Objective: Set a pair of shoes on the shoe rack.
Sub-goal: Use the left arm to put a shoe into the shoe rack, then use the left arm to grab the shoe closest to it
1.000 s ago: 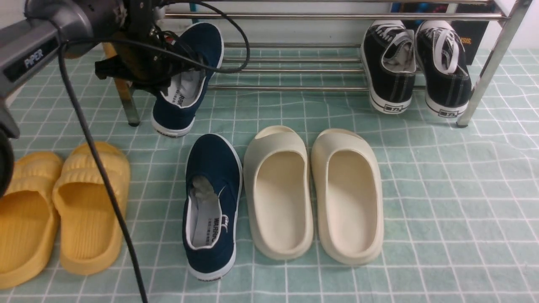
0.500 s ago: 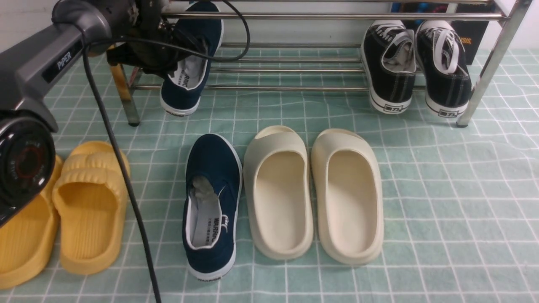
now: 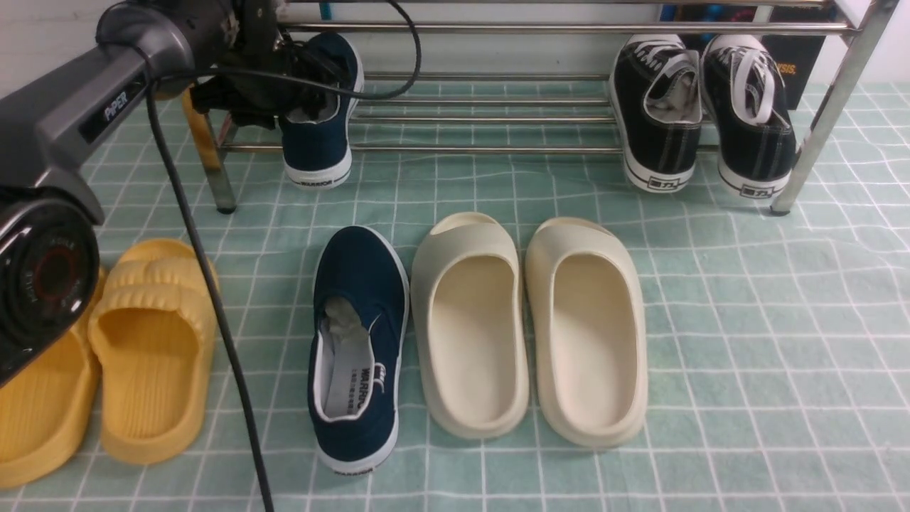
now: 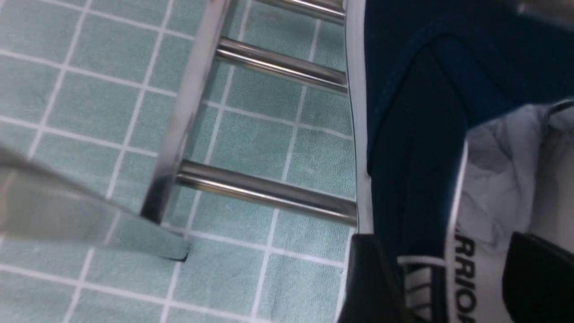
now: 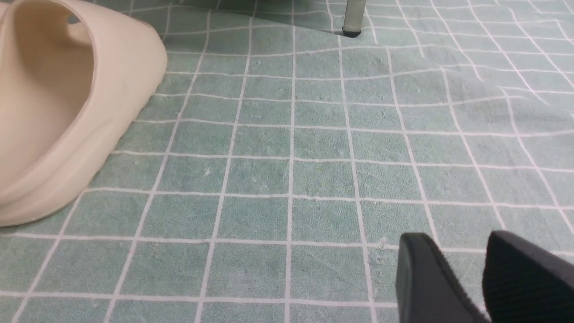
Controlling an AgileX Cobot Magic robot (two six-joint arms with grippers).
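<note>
One navy slip-on shoe (image 3: pixel 320 146) lies on the left end of the chrome shoe rack (image 3: pixel 498 149), with its "WARRIOR" heel hanging over the front bar. In the left wrist view the shoe (image 4: pixel 417 134) lies across the rack bars (image 4: pixel 269 193). My left gripper (image 3: pixel 302 107) (image 4: pixel 453 278) straddles the shoe's side wall, one finger outside and one on the grey insole. Insole shows between the wall and the inner finger, so the jaws look open. The second navy shoe (image 3: pixel 359 284) lies on the floor. My right gripper (image 5: pixel 486 269) is part open and empty, low over the mat.
Black lace-up sneakers (image 3: pixel 654 121) sit on the rack's right end. Cream slides (image 3: pixel 469 327) (image 5: pixel 67 112) lie beside the floor shoe, and yellow slides (image 3: pixel 149 341) lie at the left. The rack's yellow-stained leg (image 3: pixel 202 142) stands by my left arm. Another rack leg (image 5: pixel 354 18) shows in the right wrist view.
My left arm moved the navy shoe a little further back over the rack. The shoe went from tilted with its insole showing to lying flat on the bars.
</note>
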